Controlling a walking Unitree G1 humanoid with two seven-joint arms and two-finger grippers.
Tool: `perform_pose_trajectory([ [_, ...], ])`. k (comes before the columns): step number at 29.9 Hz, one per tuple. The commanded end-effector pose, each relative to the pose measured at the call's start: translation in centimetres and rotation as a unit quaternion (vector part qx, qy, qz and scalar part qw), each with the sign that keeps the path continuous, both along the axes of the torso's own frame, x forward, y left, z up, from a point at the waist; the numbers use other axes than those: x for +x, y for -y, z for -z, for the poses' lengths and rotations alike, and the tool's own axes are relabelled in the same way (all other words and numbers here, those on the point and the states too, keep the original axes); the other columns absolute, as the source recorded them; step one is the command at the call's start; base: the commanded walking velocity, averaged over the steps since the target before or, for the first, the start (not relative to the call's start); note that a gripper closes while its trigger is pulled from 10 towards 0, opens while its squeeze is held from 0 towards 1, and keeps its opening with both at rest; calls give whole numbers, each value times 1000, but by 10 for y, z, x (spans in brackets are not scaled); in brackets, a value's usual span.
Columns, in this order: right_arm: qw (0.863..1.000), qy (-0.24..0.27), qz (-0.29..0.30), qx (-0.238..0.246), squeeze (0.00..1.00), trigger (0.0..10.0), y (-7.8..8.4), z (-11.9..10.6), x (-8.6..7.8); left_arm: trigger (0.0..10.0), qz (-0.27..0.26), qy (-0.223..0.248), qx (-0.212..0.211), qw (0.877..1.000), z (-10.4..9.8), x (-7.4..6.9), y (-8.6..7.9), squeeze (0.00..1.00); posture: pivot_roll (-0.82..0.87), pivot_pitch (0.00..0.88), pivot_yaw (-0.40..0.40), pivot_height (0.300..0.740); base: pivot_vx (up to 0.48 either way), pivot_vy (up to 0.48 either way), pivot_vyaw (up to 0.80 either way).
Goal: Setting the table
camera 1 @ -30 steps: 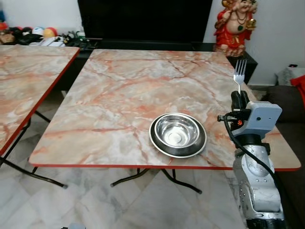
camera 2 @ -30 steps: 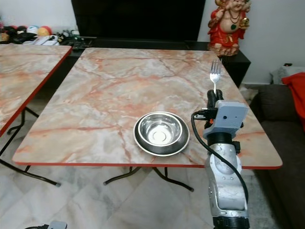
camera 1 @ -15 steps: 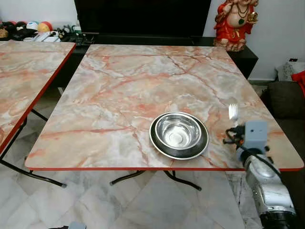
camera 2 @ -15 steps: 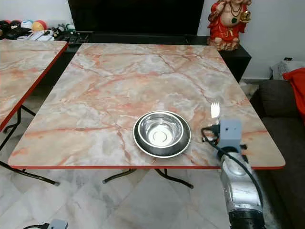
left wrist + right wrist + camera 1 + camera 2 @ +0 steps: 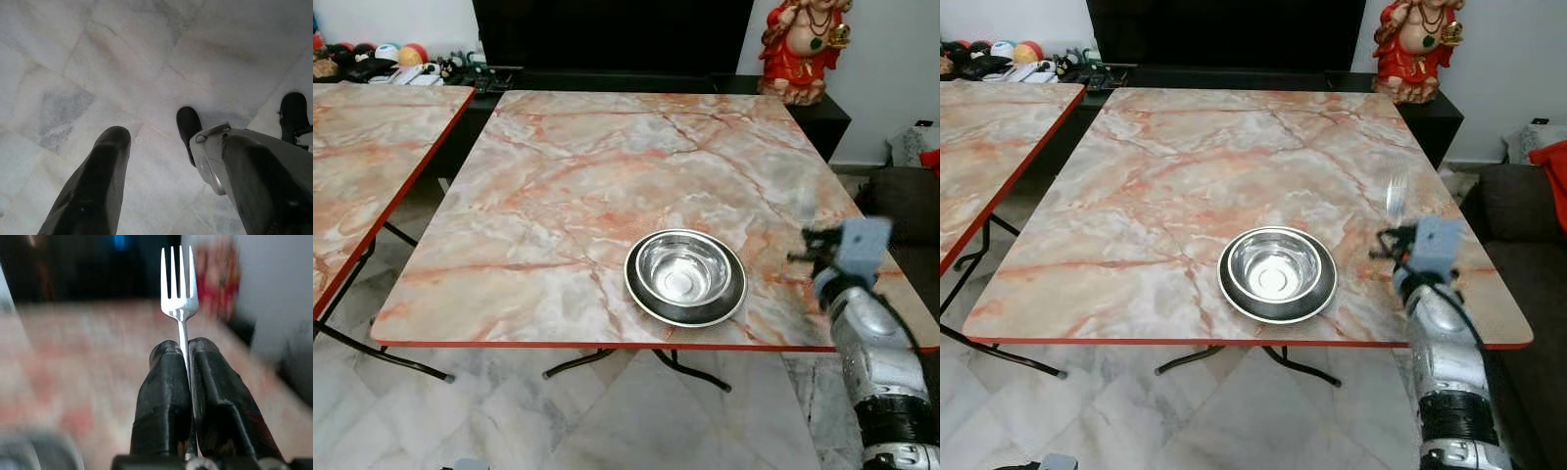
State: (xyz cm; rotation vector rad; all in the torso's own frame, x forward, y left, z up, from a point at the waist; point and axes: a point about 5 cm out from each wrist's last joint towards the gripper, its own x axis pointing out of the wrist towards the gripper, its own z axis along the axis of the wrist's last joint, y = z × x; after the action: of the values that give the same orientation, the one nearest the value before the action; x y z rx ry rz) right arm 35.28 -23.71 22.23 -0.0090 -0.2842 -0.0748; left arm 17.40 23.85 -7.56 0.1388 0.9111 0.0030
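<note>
A shiny steel bowl [image 5: 685,277] sits near the front edge of the marble table [image 5: 558,166], right of centre. To the right of the bowl, my right gripper [image 5: 1393,241] is blurred over the table's right part, shut on a silver fork [image 5: 1396,196]. The right wrist view has the fork [image 5: 179,279] standing tines up between the two black fingers [image 5: 164,396]. My left gripper [image 5: 168,147] hangs open over the pale floor tiles with nothing in it.
A second marble table [image 5: 362,157] stands close on the left, with a floor gap between. A red figurine [image 5: 803,49] and a black cabinet [image 5: 607,39] lie behind the table. A dark sofa [image 5: 1518,215] is at the right.
My right arm has lowered the fork from high above the table's right edge to a spot beside the bowl. The camera has shifted a little. The bowl has stayed put.
</note>
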Motion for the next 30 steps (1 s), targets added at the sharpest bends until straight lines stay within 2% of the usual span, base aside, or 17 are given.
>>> perform_pose_trajectory([
  [1, 999, 33, 0, 2, 0, 10000, -2, -10, -6, 10000, -13, -8, 6, 1000, 2, -9, -6, 0, -64, 143, 7, 740, 0, 0, 0],
  [5, 999, 41, -6, -5, 0, 10000, -6, -8, -14, 10000, -26, 0, 14, 1000, -1, -8, -14, 0, -56, 142, 6, 740, 0, 0, 0],
  [6, 999, 48, -14, -7, 0, 10000, -8, -7, -20, 10000, -31, 1, 25, 999, -3, -9, -22, 0, -56, 142, 6, 740, 0, 0, 0],
  [12, 998, 48, -19, -18, 0, 10000, -7, -2, -30, 10000, -40, 7, 35, 999, -5, -13, -33, 0, -55, 127, 5, 740, 0, 0, 0],
  [16, 998, 54, -5, -14, 0, 10000, -6, -5, -29, 10000, -40, 13, 33, 999, -6, -12, -32, 0, -50, 113, 3, 740, 190, 0, 0],
  [25, 997, 67, -22, -35, 0, 10000, -12, -11, -29, 10000, -29, 25, 18, 999, -5, -2, -16, 0, -50, 98, -4, 740, 279, 0, 0],
  [30, 996, 75, -30, -40, 0, 10000, -15, -14, -30, 10000, -26, 35, 15, 999, -8, 5, -14, 0, -52, 109, -13, 740, 227, 0, 0],
])
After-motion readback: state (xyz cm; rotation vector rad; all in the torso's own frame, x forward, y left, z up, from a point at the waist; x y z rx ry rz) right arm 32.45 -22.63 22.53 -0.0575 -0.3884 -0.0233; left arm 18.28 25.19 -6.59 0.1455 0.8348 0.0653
